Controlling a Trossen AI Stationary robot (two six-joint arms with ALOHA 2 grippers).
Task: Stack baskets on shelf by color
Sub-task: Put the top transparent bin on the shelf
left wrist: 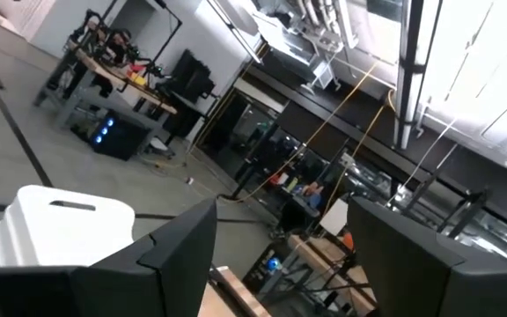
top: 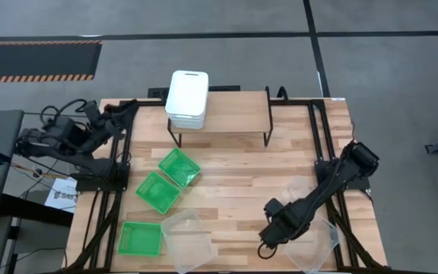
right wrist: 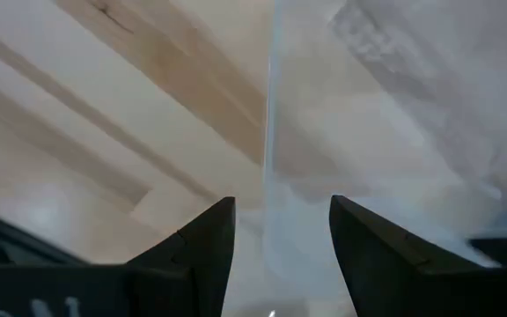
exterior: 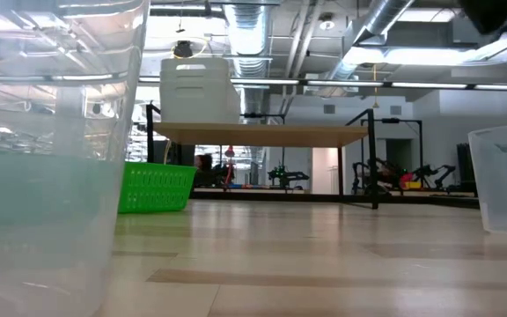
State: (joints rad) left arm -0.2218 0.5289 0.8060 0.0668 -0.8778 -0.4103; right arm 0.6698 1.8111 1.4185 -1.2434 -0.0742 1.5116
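Note:
Several white baskets point(top: 186, 99) sit stacked on the left end of the shelf point(top: 234, 114), also seen in the low view as white baskets point(exterior: 196, 88) on the shelf point(exterior: 262, 135). Three green baskets point(top: 158, 192) lie apart on the table's left half. Clear baskets lie at the near edge point(top: 188, 240), at the near right point(top: 316, 245) and behind that one point(top: 301, 190). My right gripper point(top: 267, 245) points down, open. In the right wrist view its fingers point(right wrist: 280, 207) straddle a clear basket's upright wall point(right wrist: 269, 150). My left gripper point(left wrist: 280, 264) is open and raised at the table's left.
The low view has one clear basket point(exterior: 51, 176) close at the left, a green basket point(exterior: 155, 187) behind it and another clear basket point(exterior: 504, 176) at the right. Black frame rails point(top: 112, 183) run along both table sides. The shelf's right part is bare wood.

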